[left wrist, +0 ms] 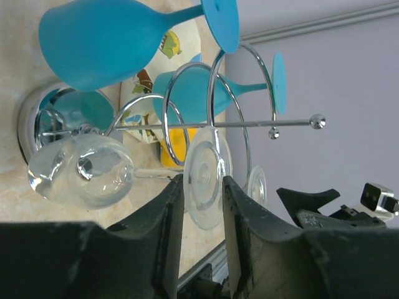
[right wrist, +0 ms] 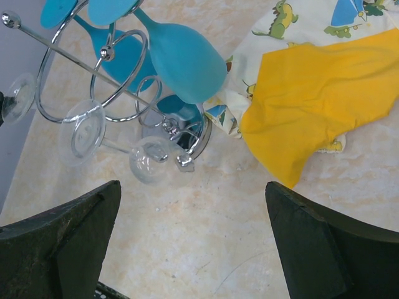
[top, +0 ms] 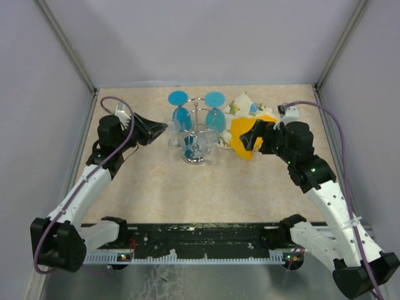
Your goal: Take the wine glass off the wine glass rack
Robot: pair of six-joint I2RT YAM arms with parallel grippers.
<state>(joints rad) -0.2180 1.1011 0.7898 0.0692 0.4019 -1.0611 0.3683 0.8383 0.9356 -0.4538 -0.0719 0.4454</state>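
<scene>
My left jaws straddle the foot of 1 clear wine glass hanging on the rack — clamped or not, I cannot tell. 2 clear and 2 blue glasses hang there. My right jaws gape wide — empty.

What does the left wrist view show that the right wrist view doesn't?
Left wrist only: the left pincer with a clear wine glass foot between its fingers. Both: the yellow cloth lying over the printed cloth, the chrome wine glass rack, its blue glasses and clear ones hanging.
</scene>
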